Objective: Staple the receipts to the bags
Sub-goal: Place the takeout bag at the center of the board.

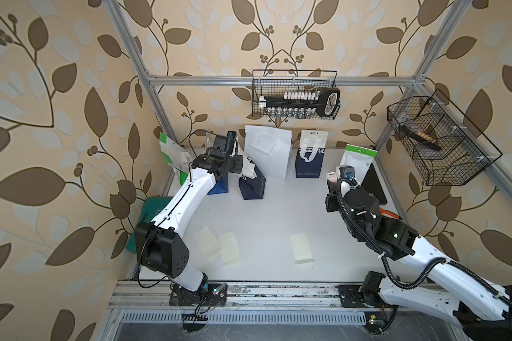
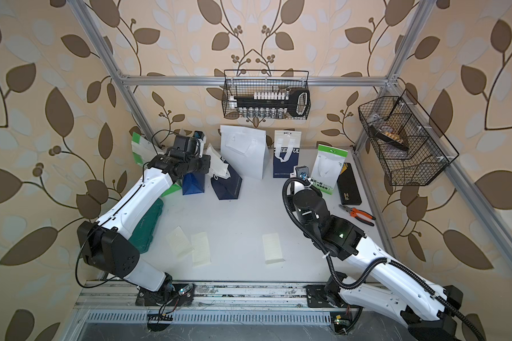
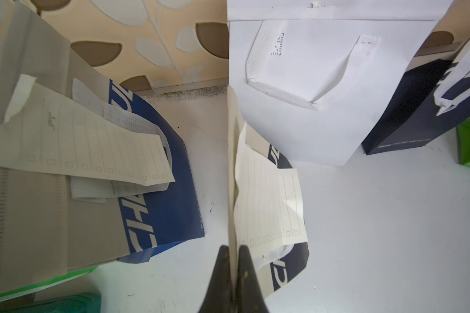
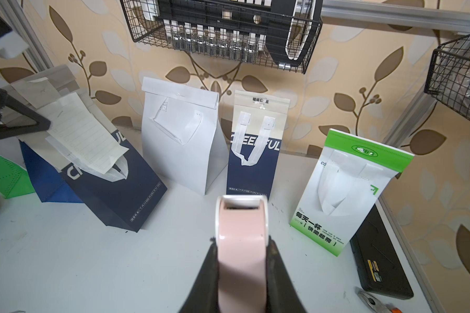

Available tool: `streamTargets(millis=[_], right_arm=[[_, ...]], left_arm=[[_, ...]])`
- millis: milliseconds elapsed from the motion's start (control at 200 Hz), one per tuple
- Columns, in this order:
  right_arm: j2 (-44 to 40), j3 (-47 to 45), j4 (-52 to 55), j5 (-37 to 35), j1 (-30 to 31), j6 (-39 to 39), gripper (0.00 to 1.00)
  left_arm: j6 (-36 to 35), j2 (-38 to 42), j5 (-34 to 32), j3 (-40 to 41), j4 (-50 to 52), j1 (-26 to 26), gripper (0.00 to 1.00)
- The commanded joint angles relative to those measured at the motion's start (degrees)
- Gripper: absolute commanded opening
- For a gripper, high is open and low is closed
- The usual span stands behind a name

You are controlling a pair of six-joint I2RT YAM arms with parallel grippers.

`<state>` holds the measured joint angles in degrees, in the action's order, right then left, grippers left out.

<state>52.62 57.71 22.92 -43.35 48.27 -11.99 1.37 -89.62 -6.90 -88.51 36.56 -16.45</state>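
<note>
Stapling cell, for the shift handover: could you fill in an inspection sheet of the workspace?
Surface: white table, lightly scuffed.
Job's things: six bags along the back; a receipt on the blue bag, another on the navy bag; three loose receipts in front.
Clutter: teal case, black case, pliers.
Grippers: left gripper shut on the navy bag's top edge; right gripper holds the pink stapler.
Cables: black conduit on the right arm; thin cable on the left arm.
Surroundings: leaf wallpaper, metal frame, two wire baskets.
</note>
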Motion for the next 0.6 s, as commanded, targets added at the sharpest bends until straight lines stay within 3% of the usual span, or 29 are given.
streamTargets(millis=[0,535,595], right_arm=[[-0.8,-0.7,1.9,1.2,-1.0,-1.3,0.0],[-0.9,-0.8,2.7,2.9,-2.2,-1.8,0.0],[-0.9,-0.8,2.7,2.8,-2.2,-1.8,0.0]], left_arm=[[-2.0,-0.5,-4.7,-4.3,2.8,0.1,0.0],[-2.2,-4.5,-8.0,-7.0,5.9,1.2,0.0],[-1.7,-4.4,-7.0,-7.0,5.9,1.4,0.2]])
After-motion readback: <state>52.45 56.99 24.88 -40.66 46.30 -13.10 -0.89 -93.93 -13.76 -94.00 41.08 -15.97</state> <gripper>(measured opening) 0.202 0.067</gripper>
